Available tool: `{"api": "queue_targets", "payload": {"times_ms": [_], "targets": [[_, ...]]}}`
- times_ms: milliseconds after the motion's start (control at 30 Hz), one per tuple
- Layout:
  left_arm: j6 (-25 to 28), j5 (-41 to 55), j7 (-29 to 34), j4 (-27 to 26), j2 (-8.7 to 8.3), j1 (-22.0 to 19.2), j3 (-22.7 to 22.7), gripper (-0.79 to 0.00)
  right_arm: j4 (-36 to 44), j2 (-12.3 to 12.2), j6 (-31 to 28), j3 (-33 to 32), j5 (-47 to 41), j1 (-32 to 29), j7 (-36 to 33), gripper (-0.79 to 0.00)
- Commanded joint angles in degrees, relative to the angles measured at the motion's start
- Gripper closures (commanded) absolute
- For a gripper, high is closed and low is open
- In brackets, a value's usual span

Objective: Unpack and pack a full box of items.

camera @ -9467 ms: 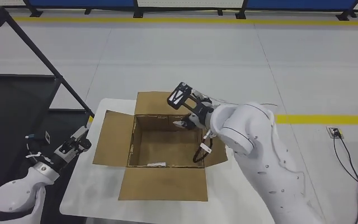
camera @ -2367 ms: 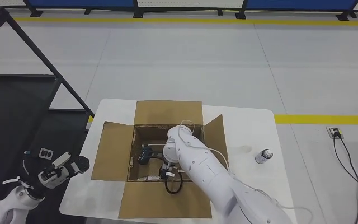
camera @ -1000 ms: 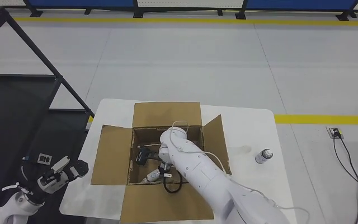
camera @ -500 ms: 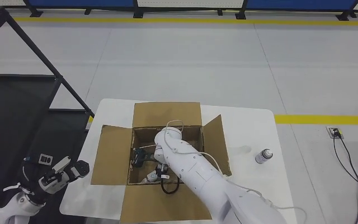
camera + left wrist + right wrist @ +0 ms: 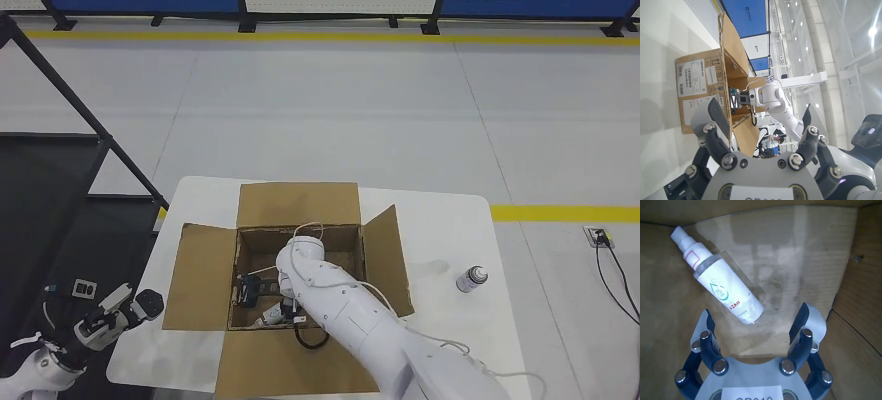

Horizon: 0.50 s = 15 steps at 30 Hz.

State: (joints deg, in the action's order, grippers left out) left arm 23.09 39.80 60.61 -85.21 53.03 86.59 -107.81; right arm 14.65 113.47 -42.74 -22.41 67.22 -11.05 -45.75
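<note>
Unpacking: our right pincer [image 5: 755, 311] hangs over a bottle down in the box.

Deep inside the cardboard box [image 5: 300, 205], the right pincer is spread wide and holds nothing. The white spray bottle [image 5: 721, 289] lies on its side on the box floor just ahead of its fingers. We judge the next move is to come down, straddle the bottle across its width and close. Our left pincer [image 5: 761, 108], also wide open and empty, hangs near the counter [image 5: 450, 230] edge, apart from the box. A spray can [image 5: 470, 278] stands on the counter.
</note>
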Motion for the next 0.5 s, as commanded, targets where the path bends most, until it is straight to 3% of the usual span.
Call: {"api": "queue_targets", "payload": {"times_ms": [0,133,367,467], "targets": [[0.09,-0.02,-0.26,-0.12,0.06,0.2,0.04,-0.785,-0.27,-0.11,-1.56,0.23,0.72,-0.11,1.61,-0.625],[0.23,0.0,-0.68,-0.23,0.16,0.48,0.08,-0.785,-1.24,-0.3,-4.41,0.69,2.15,-0.31,4.71,-0.394],[0.42,-0.08,-1.13,-0.35,0.31,0.87,-0.01,-0.785,-1.81,-0.37,-7.58,1.66,4.95,-0.43,9.13,-0.339],[0.66,-0.09,-1.3,-0.38,0.38,1.04,-0.07,-0.785,-2.22,-0.28,-7.79,1.79,5.45,-0.47,9.8,-0.256]]}}
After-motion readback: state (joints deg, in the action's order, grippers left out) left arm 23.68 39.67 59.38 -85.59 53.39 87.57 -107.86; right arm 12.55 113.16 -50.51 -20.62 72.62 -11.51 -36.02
